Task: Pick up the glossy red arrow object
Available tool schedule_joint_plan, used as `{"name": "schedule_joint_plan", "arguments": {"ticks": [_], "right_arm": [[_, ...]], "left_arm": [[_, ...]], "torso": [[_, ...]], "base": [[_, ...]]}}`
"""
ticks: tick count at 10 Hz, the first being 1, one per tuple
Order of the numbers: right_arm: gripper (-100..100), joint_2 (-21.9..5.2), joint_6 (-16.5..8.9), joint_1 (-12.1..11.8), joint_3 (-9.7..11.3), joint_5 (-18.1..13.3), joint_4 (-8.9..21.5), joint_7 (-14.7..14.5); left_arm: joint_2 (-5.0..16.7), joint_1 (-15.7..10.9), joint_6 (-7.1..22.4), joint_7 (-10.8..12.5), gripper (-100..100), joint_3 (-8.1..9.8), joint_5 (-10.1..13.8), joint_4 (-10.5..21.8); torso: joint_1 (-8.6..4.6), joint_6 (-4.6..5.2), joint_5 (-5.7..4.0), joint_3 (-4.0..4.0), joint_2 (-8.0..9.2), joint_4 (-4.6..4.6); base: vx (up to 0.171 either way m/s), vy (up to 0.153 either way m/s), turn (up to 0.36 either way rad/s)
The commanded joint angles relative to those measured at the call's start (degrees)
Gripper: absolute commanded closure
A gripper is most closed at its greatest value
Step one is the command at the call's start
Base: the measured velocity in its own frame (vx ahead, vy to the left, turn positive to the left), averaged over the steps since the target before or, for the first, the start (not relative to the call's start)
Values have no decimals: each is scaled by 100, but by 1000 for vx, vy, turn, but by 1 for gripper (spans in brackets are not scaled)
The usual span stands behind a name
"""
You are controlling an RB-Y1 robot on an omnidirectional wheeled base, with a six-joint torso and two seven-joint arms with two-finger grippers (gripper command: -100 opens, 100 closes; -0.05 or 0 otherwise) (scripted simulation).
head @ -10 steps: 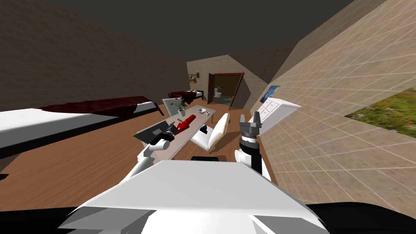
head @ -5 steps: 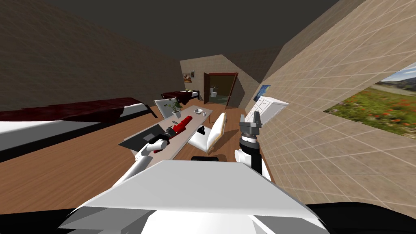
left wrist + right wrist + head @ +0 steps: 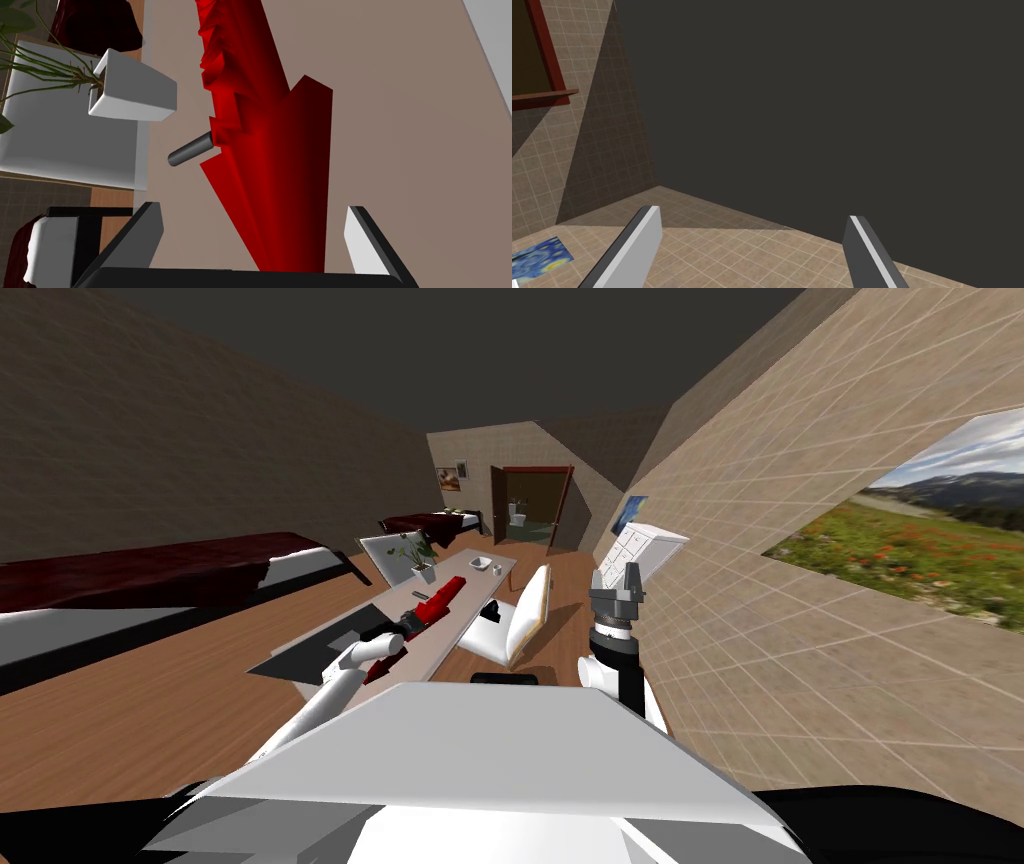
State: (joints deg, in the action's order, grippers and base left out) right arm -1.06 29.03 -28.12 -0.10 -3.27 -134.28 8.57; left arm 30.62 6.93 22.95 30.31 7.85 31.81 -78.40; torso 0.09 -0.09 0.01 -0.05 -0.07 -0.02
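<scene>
Straddling red arrow [image 3: 270, 150] tip with left gripper [image 3: 252, 207] spread.
Risks squeezing it toward twelve o'clock if shut on taper.

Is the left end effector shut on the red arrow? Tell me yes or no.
No: the fingers of the left end effector stand wide apart, with a gap on each side of the red arrow.

Arrow [image 3: 270, 165]: lay on the table [image 3: 410, 125], its tip between the left claw [image 3: 251, 207]'s spread fingers, touching neither.
Cylinder [image 3: 190, 150]: beyond the claw, against the arrow's flank.
Plant pot [image 3: 132, 90]: farther beyond, on the cylinder's side.
Chair [image 3: 515, 623]: beside the table, between the left claw and the raised right claw [image 3: 617, 578].
</scene>
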Motion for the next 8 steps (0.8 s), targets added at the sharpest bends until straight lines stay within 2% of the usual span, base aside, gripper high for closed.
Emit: {"name": "schedule_joint_plan", "arguments": {"ticks": [1,3,4,5,6,7,8], "right_arm": [[0,0,0,0,0,0,0,0],[0,0,0,0,0,0,0,0],[0,0,0,0,0,0,0,0],[0,0,0,1,0,0,0,0],[0,0,0,0,0,0,0,0],[0,0,0,0,0,0,0,0],[0,0,0,0,0,0,0,0]], "left_arm": [[48,-33,286,147,-100,128,9,286],[48,-33,445,147,-100,128,9,370],[136,-89,663,244,-100,209,71,662],[136,-89,741,244,-100,209,71,718],[219,-140,918,329,-100,291,124,1007],[219,-140,1033,329,-100,291,124,1063],[296,-183,1233,402,-100,372,170,1235]], "torso": [[0,0,0,0,0,0],[0,0,0,0,1,0],[-6,-1,-1,5,9,2],[-6,4,-1,4,7,2],[-4,1,-1,3,5,2],[0,3,-1,1,0,1],[0,-1,1,1,2,0]], "base": [[53,26,-175],[27,27,-28],[29,18,-156],[31,27,-102],[49,36,-189],[41,41,-79],[41,40,-148]]}}
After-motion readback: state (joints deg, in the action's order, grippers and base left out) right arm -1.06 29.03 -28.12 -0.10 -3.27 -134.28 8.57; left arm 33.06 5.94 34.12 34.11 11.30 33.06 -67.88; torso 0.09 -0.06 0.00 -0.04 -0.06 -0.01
